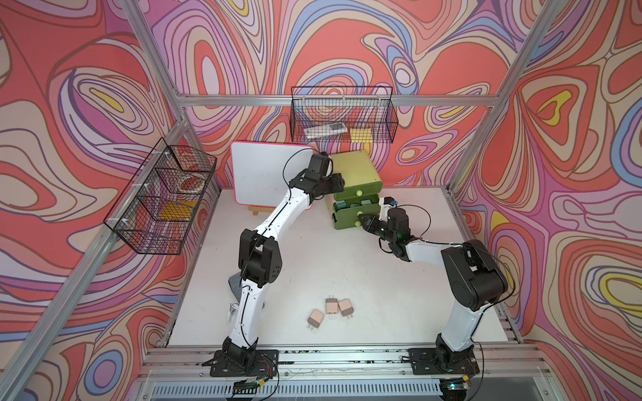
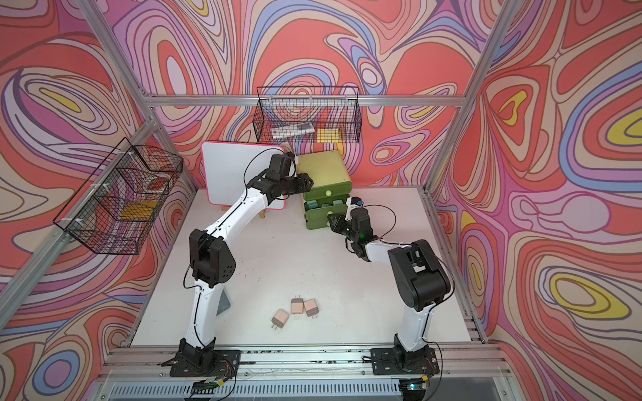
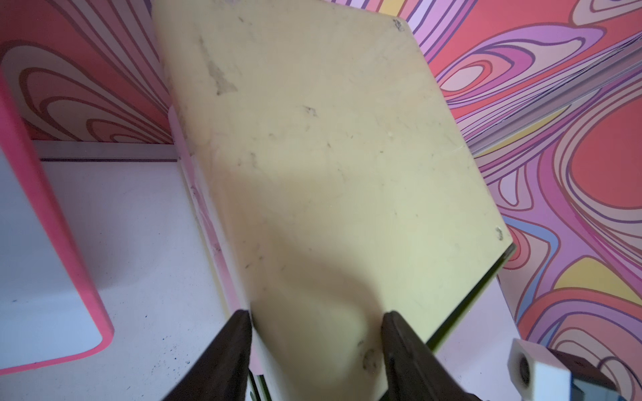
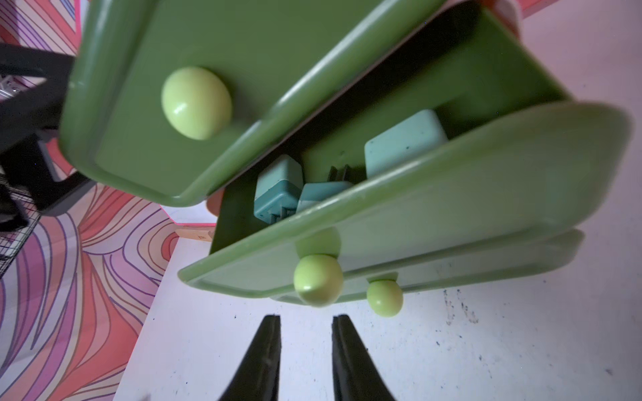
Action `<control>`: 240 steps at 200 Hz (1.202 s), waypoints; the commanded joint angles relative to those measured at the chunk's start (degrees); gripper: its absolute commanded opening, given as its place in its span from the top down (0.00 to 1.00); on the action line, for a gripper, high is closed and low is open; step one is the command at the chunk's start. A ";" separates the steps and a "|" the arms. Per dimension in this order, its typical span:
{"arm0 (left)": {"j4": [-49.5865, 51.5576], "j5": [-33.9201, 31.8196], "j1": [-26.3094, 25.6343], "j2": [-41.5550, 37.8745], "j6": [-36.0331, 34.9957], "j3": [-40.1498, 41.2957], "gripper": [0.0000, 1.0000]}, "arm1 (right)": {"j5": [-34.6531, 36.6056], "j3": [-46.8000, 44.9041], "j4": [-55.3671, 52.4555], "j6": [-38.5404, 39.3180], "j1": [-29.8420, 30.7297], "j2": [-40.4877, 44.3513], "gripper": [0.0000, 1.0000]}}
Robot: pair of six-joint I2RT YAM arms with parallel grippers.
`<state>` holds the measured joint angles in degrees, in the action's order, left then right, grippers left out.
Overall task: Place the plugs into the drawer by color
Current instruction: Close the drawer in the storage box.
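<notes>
Both top views: drawer chest (image 1: 357,163) sits at the back of the table (image 1: 312,270) with its middle drawer (image 1: 356,207) pulled out. Three pink plugs (image 2: 297,307) lie loose near the front.
Left wrist: left gripper (image 3: 318,316) straddles the chest's top corner; can't tell whether it's clamped.
Right wrist: right gripper (image 4: 305,317) is released and empty, just short of the middle knob (image 4: 318,279). Blue-green plugs (image 4: 403,145) sit inside that drawer.
</notes>
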<state>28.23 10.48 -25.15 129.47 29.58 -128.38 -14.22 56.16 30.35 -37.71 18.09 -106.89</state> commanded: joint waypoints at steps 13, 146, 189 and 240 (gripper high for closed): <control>4.52 -0.07 -0.32 0.17 -1.18 1.29 0.41 | 2.03 6.65 0.90 1.98 0.11 -4.31 0.73; 4.38 -0.06 -0.42 -0.18 -1.38 1.33 0.41 | -0.55 15.91 0.57 1.39 -0.42 -12.21 0.67; 4.94 -0.33 -0.32 -0.26 -2.42 0.21 0.41 | -11.64 16.51 -21.70 27.23 -1.21 -4.84 0.36; 5.57 -0.15 -0.23 -0.53 -2.83 -0.75 0.41 | -9.88 22.16 -47.05 66.14 -1.65 -1.80 0.25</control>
<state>28.42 10.39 -25.19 129.47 28.40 -128.66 -22.85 80.25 -3.92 3.81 16.84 -111.98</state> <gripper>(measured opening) 0.590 0.730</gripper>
